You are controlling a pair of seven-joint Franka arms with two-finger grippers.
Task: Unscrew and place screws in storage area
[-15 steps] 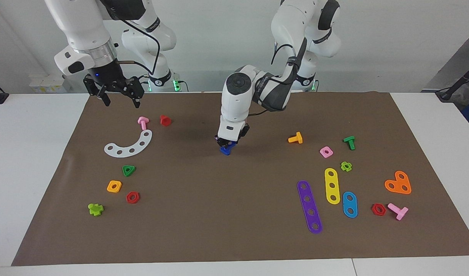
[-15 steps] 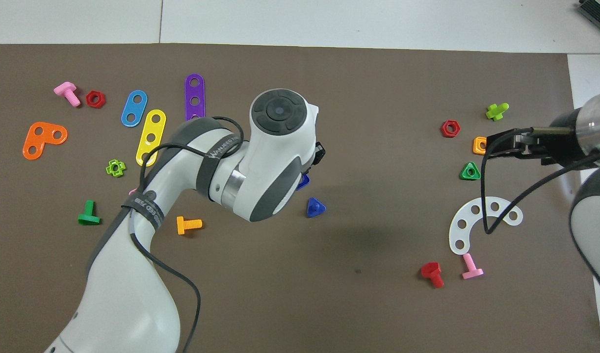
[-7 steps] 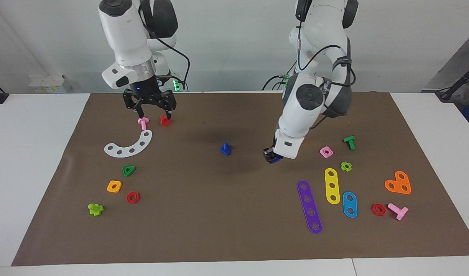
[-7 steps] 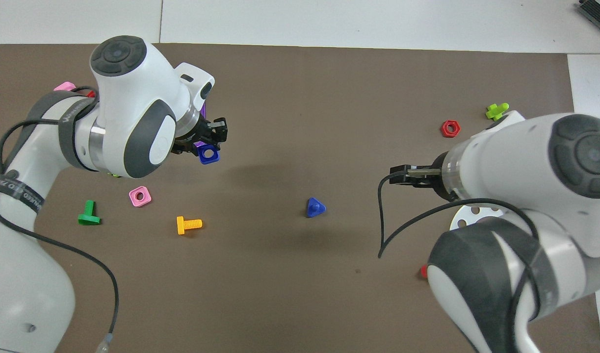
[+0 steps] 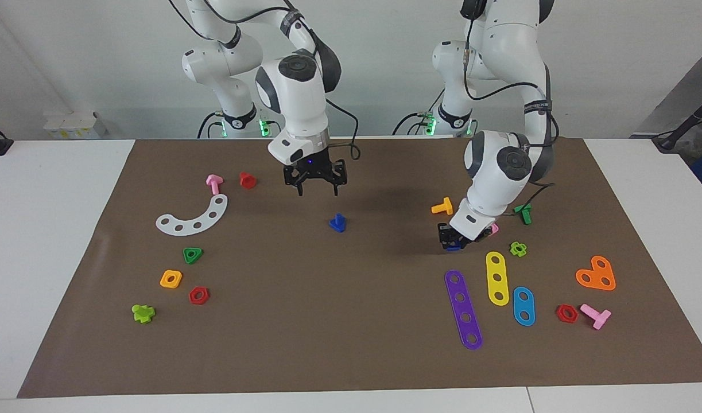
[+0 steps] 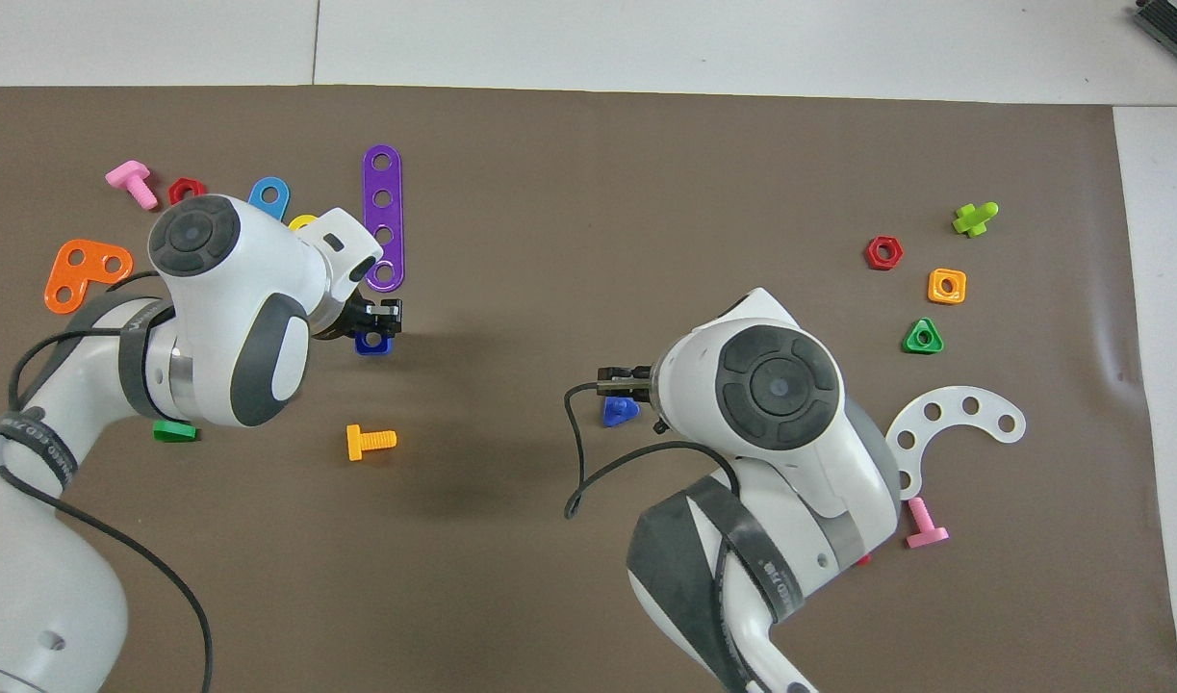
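Note:
A dark-blue screw (image 5: 338, 223) stands alone on its triangular head, stem up, at the middle of the brown mat (image 5: 305, 321). It also shows in the overhead view as the screw (image 6: 618, 412). My right gripper (image 5: 317, 192) hangs open over the mat close beside it, touching nothing; from above, the right gripper (image 6: 619, 381) partly overlaps it. My left gripper (image 5: 453, 244) is low over the mat toward the left arm's end, shut on a dark-blue square nut (image 6: 370, 343).
Around the left gripper lie an orange bolt (image 5: 442, 206), a green bolt (image 5: 523, 213), a purple strip (image 5: 463, 310) and a yellow strip (image 5: 497, 278). Toward the right arm's end lie a white arc (image 5: 193, 217), a red bolt (image 5: 247, 180) and a pink bolt (image 5: 214, 183).
The right arm swung from its own end of the table to the middle, beside the screw. The left gripper carried the blue nut off toward its own end and lower.

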